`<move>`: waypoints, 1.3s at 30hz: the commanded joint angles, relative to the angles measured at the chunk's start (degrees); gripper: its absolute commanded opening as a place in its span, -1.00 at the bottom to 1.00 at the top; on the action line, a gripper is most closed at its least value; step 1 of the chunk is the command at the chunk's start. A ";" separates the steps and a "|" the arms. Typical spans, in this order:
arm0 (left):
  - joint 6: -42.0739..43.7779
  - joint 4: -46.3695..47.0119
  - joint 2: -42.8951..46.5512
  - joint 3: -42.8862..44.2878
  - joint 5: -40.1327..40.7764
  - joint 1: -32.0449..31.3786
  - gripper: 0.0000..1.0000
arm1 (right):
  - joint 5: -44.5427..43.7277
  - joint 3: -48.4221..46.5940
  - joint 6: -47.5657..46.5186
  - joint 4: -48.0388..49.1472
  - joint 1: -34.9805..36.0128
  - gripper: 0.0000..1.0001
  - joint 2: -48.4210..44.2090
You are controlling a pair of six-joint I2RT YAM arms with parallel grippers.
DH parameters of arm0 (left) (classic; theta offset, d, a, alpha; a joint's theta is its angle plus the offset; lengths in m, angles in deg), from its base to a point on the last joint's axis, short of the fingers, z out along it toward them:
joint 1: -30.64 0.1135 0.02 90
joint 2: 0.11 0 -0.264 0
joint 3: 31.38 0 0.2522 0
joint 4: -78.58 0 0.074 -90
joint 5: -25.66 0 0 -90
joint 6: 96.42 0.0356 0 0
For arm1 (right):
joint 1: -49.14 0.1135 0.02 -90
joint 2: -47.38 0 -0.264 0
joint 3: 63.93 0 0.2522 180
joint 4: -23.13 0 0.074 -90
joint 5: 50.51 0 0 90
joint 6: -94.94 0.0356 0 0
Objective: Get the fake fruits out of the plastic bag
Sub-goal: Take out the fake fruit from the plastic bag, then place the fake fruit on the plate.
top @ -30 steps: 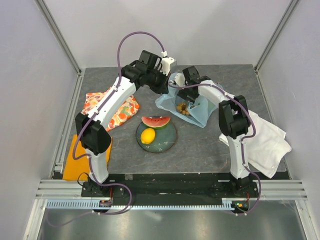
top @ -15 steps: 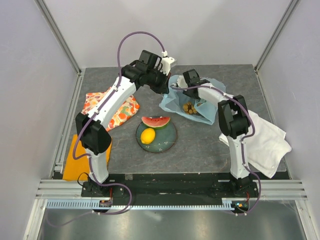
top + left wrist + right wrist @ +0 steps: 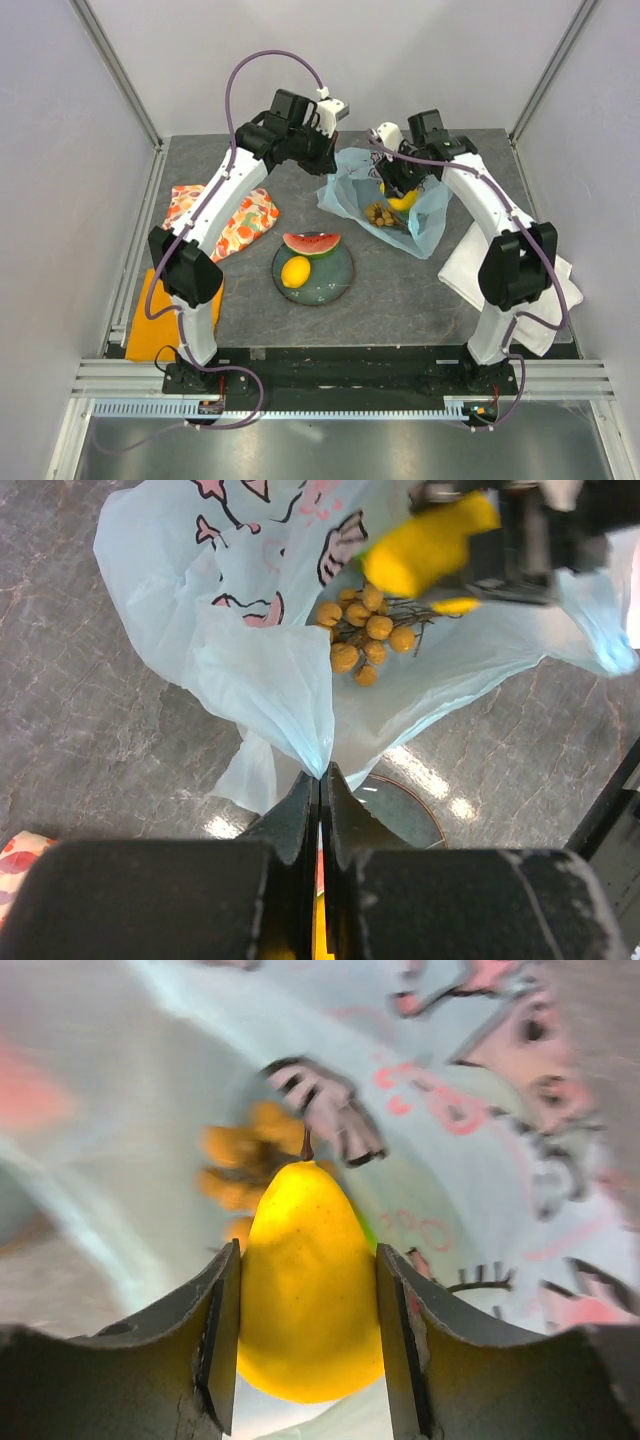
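Grey tabletop (image 3: 400, 300) below: my left gripper (image 3: 320, 776) pinches the thin blue plastic bag (image 3: 268, 670) steady while my right gripper (image 3: 308, 1252), half-spread, clamps a yellow plastic pear (image 3: 305, 1305).

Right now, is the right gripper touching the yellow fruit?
Touching. In the right wrist view the right gripper has both fingers pressed against the yellow fruit, no gap.

Even bright light, soft shadows. Glare spots on grey marbled desk (image 3: 100, 680). Right wrist view: light-blue printed plastic bag (image 3: 480, 1110) blurred.

Yellow fruit (image 3: 305, 1280), light-blue cartoon-printed bag (image 3: 270, 670)
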State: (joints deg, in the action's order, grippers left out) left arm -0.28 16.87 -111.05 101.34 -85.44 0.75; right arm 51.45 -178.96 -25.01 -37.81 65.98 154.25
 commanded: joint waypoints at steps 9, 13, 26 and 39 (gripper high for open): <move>-2.09 1.71 1.60 1.54 -5.88 5.27 -0.97 | 33.29 15.76 26.08 16.68 -1.99 -0.60 -15.36; -1.65 1.89 3.96 1.54 -8.07 7.21 -0.97 | 30.59 16.89 23.81 16.86 1.52 -0.62 -21.25; 2.12 0.04 18.11 -8.47 -8.77 8.18 -0.97 | 15.90 39.75 11.15 24.85 20.25 -0.65 -30.33; 1.43 -0.40 19.97 -13.49 -11.33 9.32 -0.96 | 11.95 42.48 11.17 29.86 23.50 -0.63 -21.97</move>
State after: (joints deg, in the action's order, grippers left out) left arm -0.26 16.44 -91.33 87.46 -94.80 9.43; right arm 65.53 -137.59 -11.75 -12.02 88.34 129.80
